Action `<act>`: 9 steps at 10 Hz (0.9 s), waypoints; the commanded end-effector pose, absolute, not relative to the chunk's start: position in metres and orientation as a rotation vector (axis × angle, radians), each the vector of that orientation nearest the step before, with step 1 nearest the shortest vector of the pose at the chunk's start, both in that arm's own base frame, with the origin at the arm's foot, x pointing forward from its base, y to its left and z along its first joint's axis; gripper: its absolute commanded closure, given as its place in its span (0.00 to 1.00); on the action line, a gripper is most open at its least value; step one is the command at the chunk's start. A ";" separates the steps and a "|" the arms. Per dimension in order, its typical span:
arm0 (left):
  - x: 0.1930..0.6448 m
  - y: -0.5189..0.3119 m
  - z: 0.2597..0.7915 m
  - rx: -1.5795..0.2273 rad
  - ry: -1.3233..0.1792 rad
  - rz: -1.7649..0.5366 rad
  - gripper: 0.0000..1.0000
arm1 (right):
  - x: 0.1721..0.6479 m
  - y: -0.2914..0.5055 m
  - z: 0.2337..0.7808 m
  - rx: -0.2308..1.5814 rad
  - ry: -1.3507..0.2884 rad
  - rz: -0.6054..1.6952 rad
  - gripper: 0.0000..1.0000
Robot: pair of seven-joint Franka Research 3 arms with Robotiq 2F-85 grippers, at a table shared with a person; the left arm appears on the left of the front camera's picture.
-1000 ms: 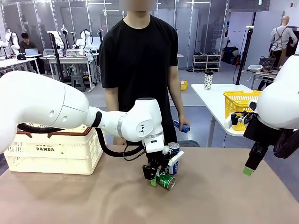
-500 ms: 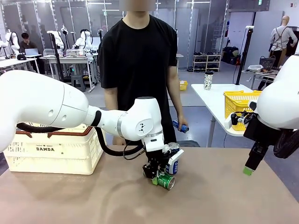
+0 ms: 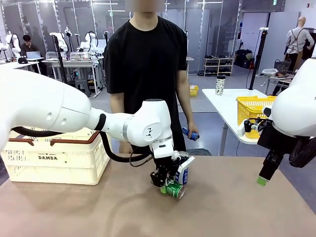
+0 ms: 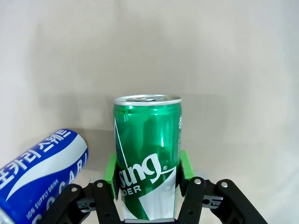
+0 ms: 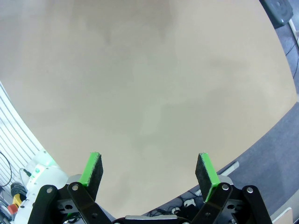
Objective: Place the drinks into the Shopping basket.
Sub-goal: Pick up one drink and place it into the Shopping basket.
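Observation:
My left gripper (image 3: 166, 185) is shut on a green drink can (image 3: 175, 190), low over the middle of the table. In the left wrist view the green pads (image 4: 111, 171) press both sides of the green can (image 4: 147, 140). A blue-and-white can (image 3: 183, 171) stands just behind it and appears beside the gripper as the blue-and-white can (image 4: 42, 175). The person's hand holds another blue can (image 3: 191, 134) above the far edge. The Shopping basket (image 3: 54, 159) sits at the table's left. My right gripper (image 3: 263, 179) hangs open above the right edge, with nothing between its pads (image 5: 92, 168).
A person in a black shirt (image 3: 145, 64) stands at the far side. A yellow basket (image 3: 252, 108) and a speckled cup (image 3: 220, 85) sit on a white table behind on the right. Bare tabletop (image 3: 232, 207) lies between the two grippers.
My left gripper has tightened on the green can and drawn it slightly up; the arm's big link has risen. The right arm has not moved.

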State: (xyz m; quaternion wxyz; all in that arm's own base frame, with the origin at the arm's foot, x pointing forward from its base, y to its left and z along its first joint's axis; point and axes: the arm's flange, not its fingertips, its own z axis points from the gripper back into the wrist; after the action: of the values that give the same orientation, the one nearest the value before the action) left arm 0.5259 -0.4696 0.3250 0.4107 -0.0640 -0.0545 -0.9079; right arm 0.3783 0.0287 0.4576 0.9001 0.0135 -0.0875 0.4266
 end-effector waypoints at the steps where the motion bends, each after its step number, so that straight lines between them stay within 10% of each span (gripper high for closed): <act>1: 0.493 -0.450 0.358 -0.098 -0.096 -2.306 0.66 | 0.377 0.027 0.458 0.028 -0.181 0.881 0.00; 9: 0.471 -0.401 0.474 0.068 -0.118 -2.251 0.66 | 0.377 0.027 0.458 0.028 -0.181 0.881 0.00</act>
State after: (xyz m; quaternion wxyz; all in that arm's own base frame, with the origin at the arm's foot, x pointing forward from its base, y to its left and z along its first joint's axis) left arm 0.4765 -0.4101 0.4680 0.4230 0.0202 -0.0561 -0.9042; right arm 0.3783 0.0287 0.4575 0.9001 0.0136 -0.0875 0.4266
